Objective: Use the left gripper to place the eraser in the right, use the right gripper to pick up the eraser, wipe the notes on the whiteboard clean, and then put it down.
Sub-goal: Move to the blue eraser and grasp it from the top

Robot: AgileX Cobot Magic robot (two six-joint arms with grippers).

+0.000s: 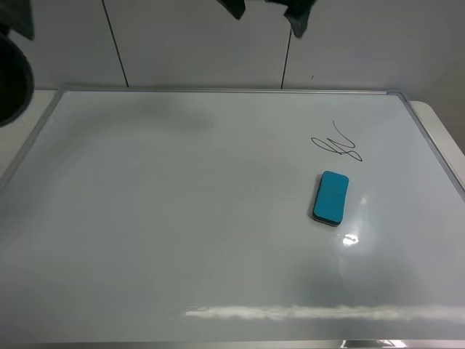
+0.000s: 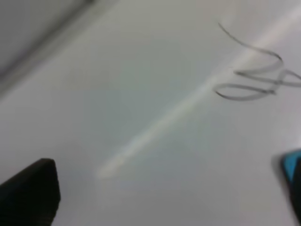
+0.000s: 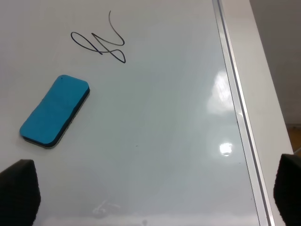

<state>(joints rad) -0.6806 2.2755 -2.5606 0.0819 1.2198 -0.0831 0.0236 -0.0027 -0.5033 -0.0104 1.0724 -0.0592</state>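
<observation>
The blue eraser (image 1: 330,198) lies flat on the right half of the whiteboard (image 1: 182,218), just below the black scribbled notes (image 1: 336,145). In the right wrist view my right gripper (image 3: 153,193) is open and empty. Its two fingertips (image 3: 16,190) stand wide apart above the board, with the eraser (image 3: 55,110) and the notes (image 3: 99,42) ahead of them. The blurred left wrist view shows both dark fingers (image 2: 28,195) of my left gripper. It holds nothing and is well away from the eraser (image 2: 294,169) and the notes (image 2: 254,80).
The board's metal frame (image 3: 240,117) runs along the right side, with the white table edge (image 1: 443,131) beyond it. Dark arm parts (image 1: 298,18) hang at the top of the exterior view, and a dark round part (image 1: 11,73) sits at the far left.
</observation>
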